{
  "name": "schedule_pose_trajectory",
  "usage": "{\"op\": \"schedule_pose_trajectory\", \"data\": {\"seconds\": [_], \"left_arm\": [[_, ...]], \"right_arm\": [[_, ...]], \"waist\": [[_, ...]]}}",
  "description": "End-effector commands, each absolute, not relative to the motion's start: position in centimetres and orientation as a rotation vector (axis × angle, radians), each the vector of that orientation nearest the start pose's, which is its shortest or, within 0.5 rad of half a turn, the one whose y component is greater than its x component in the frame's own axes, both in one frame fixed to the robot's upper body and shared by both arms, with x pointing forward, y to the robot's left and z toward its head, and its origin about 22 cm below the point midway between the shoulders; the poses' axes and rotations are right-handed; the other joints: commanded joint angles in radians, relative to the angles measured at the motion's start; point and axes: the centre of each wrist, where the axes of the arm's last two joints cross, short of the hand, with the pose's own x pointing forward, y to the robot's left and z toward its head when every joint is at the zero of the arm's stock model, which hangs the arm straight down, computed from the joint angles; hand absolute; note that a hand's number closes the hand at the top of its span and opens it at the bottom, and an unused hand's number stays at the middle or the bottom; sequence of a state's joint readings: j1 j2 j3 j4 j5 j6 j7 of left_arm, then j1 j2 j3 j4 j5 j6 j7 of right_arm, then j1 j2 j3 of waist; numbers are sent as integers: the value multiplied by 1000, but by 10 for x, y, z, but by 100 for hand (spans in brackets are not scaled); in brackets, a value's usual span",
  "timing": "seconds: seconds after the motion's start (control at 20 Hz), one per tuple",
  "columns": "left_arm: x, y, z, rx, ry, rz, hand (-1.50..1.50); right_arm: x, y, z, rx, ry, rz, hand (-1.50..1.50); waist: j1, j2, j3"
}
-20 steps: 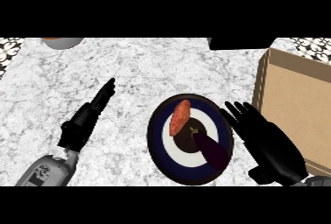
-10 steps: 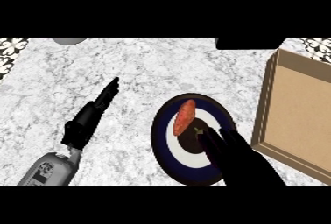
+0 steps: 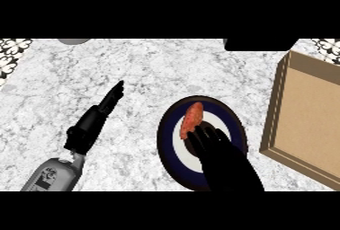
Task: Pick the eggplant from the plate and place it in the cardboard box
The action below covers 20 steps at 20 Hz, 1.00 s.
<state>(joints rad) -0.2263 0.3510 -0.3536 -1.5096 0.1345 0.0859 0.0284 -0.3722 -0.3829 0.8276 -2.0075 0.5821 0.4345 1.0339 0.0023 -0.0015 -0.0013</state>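
A long orange-red sweet potato (image 3: pixel 192 119) lies on the dark round plate (image 3: pixel 170 148) on the marble counter (image 3: pixel 146 72). The right hand (image 3: pixel 216 148) is over the plate, hiding the purple eggplant, its fingertips at the near end of the sweet potato. The left hand (image 3: pixel 100 114) rests flat and straight, well off to the left. The cardboard box (image 3: pixel 305 112) sits right of the plate.

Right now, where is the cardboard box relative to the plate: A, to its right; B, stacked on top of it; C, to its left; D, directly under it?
A: the cardboard box sits on the counter to the right of the plate, apart from its rim.
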Motion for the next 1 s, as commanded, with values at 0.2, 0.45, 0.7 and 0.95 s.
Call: {"op": "schedule_pose_trajectory", "data": {"seconds": [0.2, 0.45, 0.7, 0.95], "left_arm": [[280, 208, 34, -36, -1594, -462, 0], [272, 215, 38, -40, -1603, -464, 0], [283, 208, 48, -39, -1600, -447, 0], [277, 215, 40, -55, -1592, -444, 0]], "right_arm": [[198, -100, 95, -814, -915, 1467, -150], [212, -97, 87, -803, -930, 1451, -150], [208, -102, 72, -830, -977, 1464, -150], [216, -106, 66, -823, -927, 1493, -150]], "waist": [[-5, 0, 1], [0, 0, 1], [-3, 1, 1], [-1, 1, 1]]}}
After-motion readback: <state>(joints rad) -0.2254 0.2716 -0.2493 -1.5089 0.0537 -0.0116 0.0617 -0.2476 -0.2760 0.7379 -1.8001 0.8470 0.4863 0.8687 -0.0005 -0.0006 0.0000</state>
